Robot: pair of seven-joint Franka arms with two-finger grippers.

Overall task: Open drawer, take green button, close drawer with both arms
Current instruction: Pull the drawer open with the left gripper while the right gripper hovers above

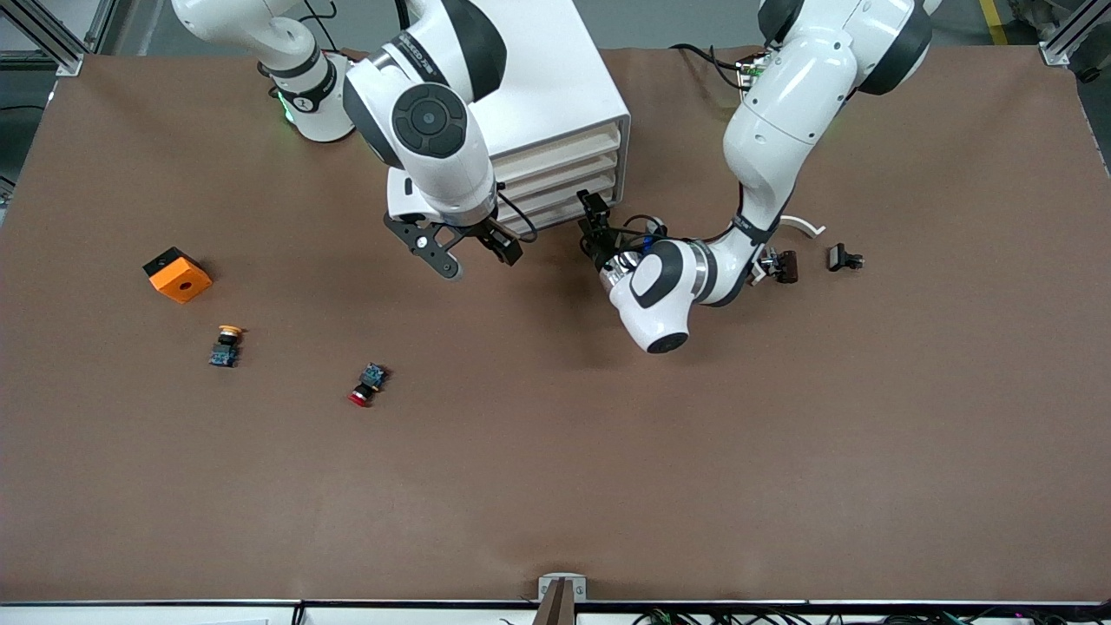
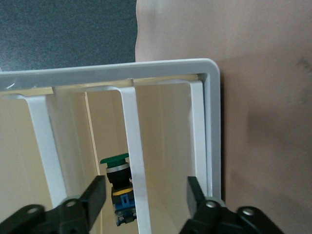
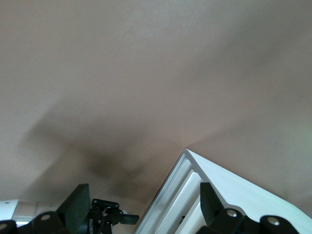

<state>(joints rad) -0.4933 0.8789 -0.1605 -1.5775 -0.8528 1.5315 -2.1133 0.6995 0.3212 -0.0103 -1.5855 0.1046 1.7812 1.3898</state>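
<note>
The button (image 2: 118,181), green cap on a black body with a blue base, sat inside the white cabinet (image 1: 555,104), visible in the left wrist view through a drawer (image 2: 161,146) front. The cabinet stood on the brown counter (image 1: 555,486) near the robots' bases, between the two arms, and all four cream drawer fronts looked flush in the front view, so no drawer appeared pulled out yet.

The left hand (image 2: 146,195) was level with the drawer fronts at the cabinet's corner toward the left arm's end, its two black fingers (image 2: 95,192) set apart on either side of a white upright rib of the drawer front and gripping nothing as far as could be seen. The right hand (image 1: 499,239) hung well above the counter in front of the cabinet, fingers wide and empty.

By this showing the task was barely begun: the drawer was not yet opened, the green button was still to be taken out, and closing remained.

Nearer the front camera, toward the right arm's end, lay an orange block (image 1: 177,274), a yellow-capped button (image 1: 226,345) and a red-capped button (image 1: 369,383), untouched.
</note>
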